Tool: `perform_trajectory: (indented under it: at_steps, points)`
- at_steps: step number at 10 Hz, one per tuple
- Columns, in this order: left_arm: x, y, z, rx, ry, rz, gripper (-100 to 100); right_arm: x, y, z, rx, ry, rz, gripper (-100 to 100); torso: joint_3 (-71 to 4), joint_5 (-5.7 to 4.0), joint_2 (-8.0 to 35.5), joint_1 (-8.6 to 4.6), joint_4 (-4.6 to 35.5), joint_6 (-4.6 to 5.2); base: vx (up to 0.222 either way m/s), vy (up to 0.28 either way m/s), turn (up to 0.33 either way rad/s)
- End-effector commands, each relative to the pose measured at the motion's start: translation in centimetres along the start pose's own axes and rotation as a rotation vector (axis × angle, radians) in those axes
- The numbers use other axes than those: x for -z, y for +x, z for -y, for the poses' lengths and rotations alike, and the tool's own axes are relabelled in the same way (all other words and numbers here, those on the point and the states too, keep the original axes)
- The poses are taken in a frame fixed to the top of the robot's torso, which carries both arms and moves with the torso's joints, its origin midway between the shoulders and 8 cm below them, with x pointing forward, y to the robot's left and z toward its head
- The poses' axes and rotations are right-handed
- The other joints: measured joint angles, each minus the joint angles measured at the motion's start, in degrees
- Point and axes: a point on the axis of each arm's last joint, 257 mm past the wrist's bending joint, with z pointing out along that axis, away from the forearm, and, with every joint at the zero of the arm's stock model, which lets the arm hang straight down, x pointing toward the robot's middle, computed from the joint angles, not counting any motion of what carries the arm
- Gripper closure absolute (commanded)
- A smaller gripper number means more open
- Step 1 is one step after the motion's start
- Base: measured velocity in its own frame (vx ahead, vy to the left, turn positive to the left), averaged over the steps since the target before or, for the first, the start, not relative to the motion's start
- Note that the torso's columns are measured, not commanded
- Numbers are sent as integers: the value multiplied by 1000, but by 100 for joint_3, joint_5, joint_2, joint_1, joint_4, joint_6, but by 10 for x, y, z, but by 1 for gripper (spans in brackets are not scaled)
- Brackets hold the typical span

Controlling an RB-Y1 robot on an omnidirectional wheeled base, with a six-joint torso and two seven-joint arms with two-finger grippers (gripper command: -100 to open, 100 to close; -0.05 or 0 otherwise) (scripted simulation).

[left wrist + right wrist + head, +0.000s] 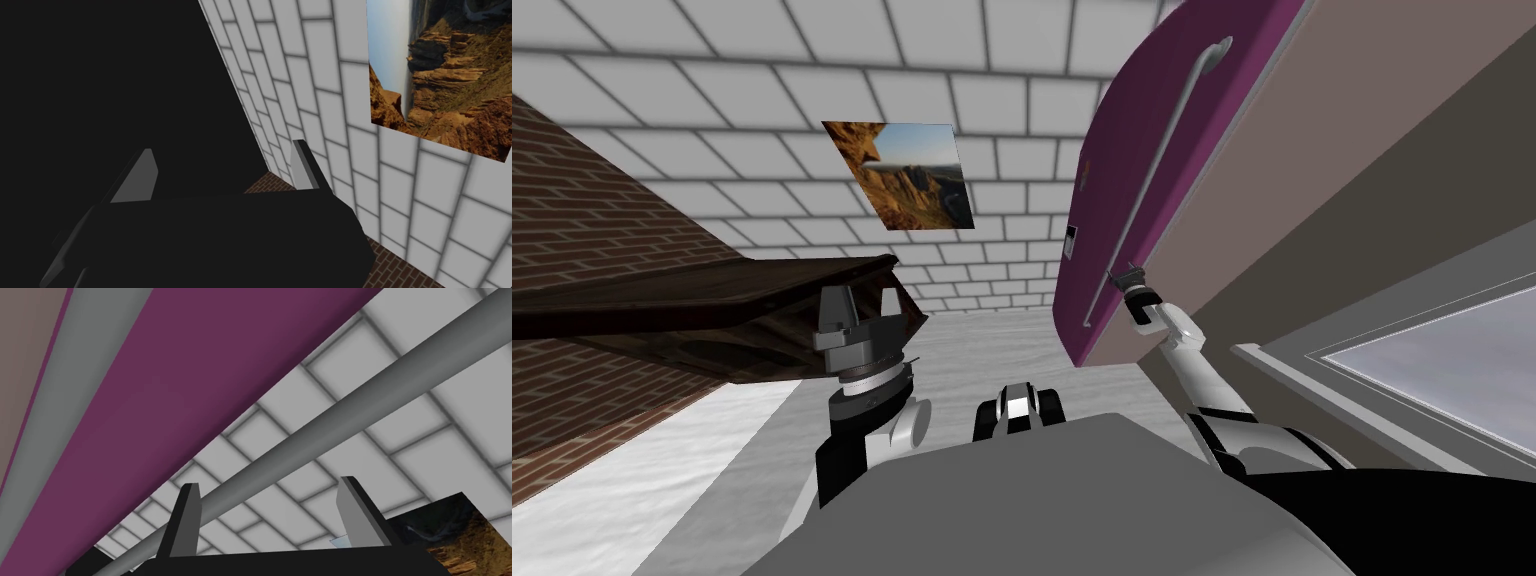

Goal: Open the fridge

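Two pincers show as the robot faces a purple fridge door (pixel 1152 130) at the right of the scene, set against a white tiled wall (pixel 762 90). The right pincer (pixel 1124 274) reaches the low end of the door's long grey handle (pixel 1155 170), close to the door's edge. Seen from the right wrist, the right pincer (pixel 269 483) stands spread. The handle (pixel 350 418) runs slantwise through the gap between its fingers (pixel 186 523), nearer one blade than the other. Whether either blade touches the bar cannot be told. Beside the handle lies the fridge door (pixel 200 363), edged by a grey strip (pixel 80 363). Whether the door is ajar cannot be told. The left pincer (pixel 862 300) points upward at the left, well apart from the fridge and in front of a dark brown furniture top (pixel 692 300). From the left wrist, the left pincer (pixel 223 150) also shows its fingers (pixel 140 185) spread. A canyon picture (pixel 912 175) hangs on the far tiled wall between the two arms, and a window (pixel 1442 370) lies near at the right.
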Motion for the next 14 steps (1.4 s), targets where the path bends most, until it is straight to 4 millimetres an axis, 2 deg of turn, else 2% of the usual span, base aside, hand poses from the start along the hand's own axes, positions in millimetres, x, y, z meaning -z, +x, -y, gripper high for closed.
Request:
perform_trajectory:
  at_steps: [1,2,5,6,7,9,10,11,12,13,14]
  points:
    - [0,0,0,0,0,0,0,-17,-8,37,105,63,-3,-100,13,-32,13,-22,-17,25,60,72,43]
    - [0,0,0,0,0,0,0,-17,-8,37,105,63,-3,-100,27,-49,28,-13,-28,37,56,81,-2]
    - [0,0,0,0,0,0,0,-28,-2,73,229,120,-37,-100,59,-58,70,-3,-25,43,47,68,9]
    - [0,0,0,0,0,0,0,-27,-5,66,203,108,-29,-100,61,-55,74,3,-24,43,16,35,-1]
    - [0,0,0,0,0,0,0,-32,-3,78,212,115,-36,-100,64,-59,79,-9,-23,43,36,13,45]
    - [0,0,0,0,0,0,0,-36,-3,88,214,119,-41,-100,45,-54,52,-10,-28,35,48,14,26]
    - [0,0,0,0,0,0,0,-32,1,80,212,108,-43,-100,27,-43,34,-16,-24,29,8,13,-12]
    - [0,0,0,0,0,0,0,-30,-3,73,211,113,-35,100,30,-49,36,-15,-29,29,-26,-24,-34]
    - [0,0,0,0,0,0,0,-28,-4,67,209,111,-32,100,46,-70,50,-19,-42,38,-49,-19,-4]
    - [0,0,0,0,0,0,0,-31,-8,76,199,120,-26,100,62,-76,69,-16,-49,61,-18,-4,18]
    - [0,0,0,0,0,0,0,-32,-4,84,213,153,-55,100,62,-71,70,-12,-41,63,35,98,54]
